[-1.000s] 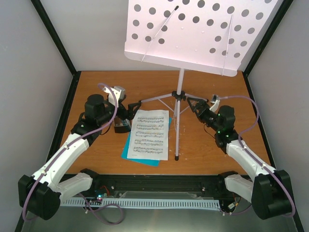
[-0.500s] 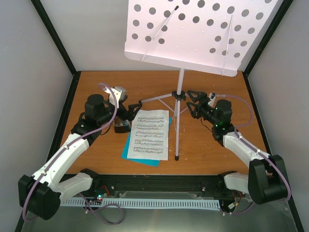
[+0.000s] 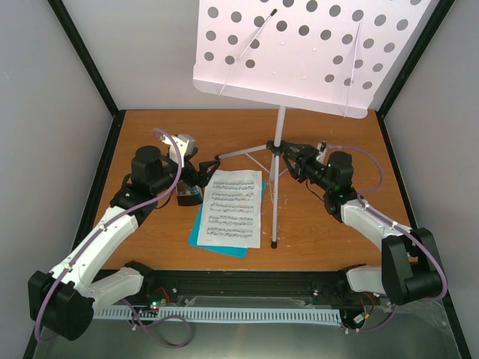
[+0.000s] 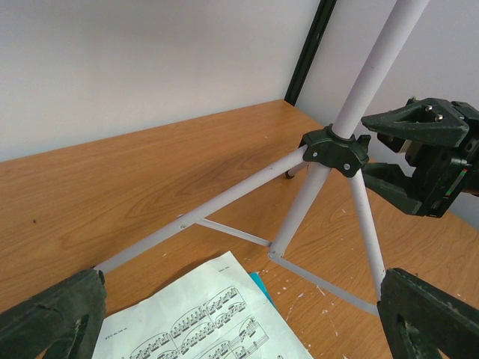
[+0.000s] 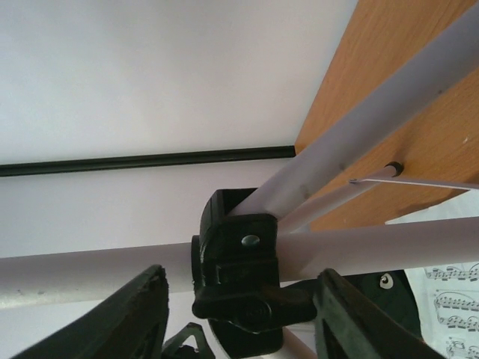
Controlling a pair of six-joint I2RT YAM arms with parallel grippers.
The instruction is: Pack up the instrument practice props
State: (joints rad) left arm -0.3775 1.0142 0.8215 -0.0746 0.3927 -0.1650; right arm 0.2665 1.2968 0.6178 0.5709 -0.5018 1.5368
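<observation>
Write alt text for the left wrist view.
The tripod legs of a silver music stand spread over a wooden table, the right pincer open beside their black hub. Printed sheet music lies in the foreground.

Item count, workspace:
- music stand (image 3: 281,127): 1
- perforated desk (image 3: 299,60): 1 (holes numerous, edge cropped, not tallied)
- wire page retainers (image 3: 247,46) on desk: 2
- tripod legs (image 4: 202,213): 3
- sheet music (image 3: 233,207): 1 printed page visible
- teal folder (image 3: 196,238): 1
- black metronome (image 3: 188,197): 1
- robot arms (image 3: 105,232): 2
- grippers: 2, i.e. left gripper (image 3: 206,168), right gripper (image 3: 296,161)
- wooden table (image 3: 337,224): 1
</observation>
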